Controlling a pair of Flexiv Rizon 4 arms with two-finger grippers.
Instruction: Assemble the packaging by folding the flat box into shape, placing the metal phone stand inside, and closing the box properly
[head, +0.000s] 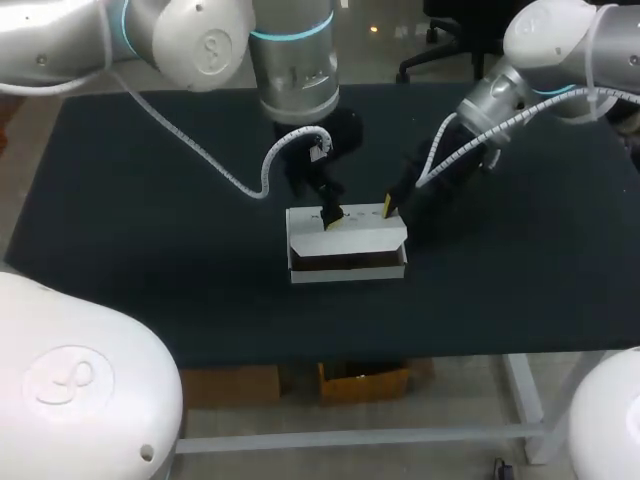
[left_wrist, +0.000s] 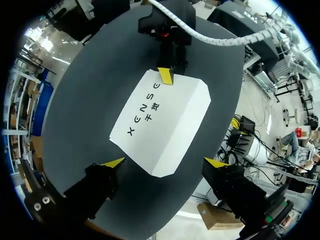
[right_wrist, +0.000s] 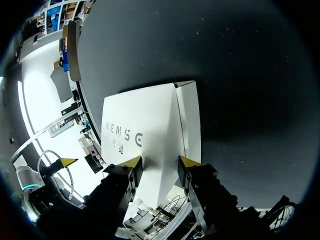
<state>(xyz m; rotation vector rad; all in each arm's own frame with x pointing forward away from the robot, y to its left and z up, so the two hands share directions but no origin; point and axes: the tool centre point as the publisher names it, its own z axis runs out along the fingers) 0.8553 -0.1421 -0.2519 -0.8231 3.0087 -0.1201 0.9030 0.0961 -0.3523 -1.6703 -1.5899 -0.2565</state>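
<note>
Seemingly the folding is done: in the head view the box (head: 346, 262) stands formed at the middle of the table (head: 150, 250), its lid (head: 345, 230) lowered but with a dark gap showing along the front, so closing looks unfinished. Whether the stand is inside cannot be told. The left gripper (head: 333, 218) points down at the lid's far edge; the right gripper (head: 389, 207) slants in to the lid's far right corner.

From the left wrist, the left gripper (left_wrist: 164, 162) hangs above the box (left_wrist: 162, 125) with its jaws spread wide, gripping nothing; the right gripper (left_wrist: 166, 76) touches the opposite edge.

From the right wrist, the right gripper (right_wrist: 157, 161) has its jaws slightly parted, tips at the lid (right_wrist: 142, 135), seemingly pressing rather than pinching.
</note>
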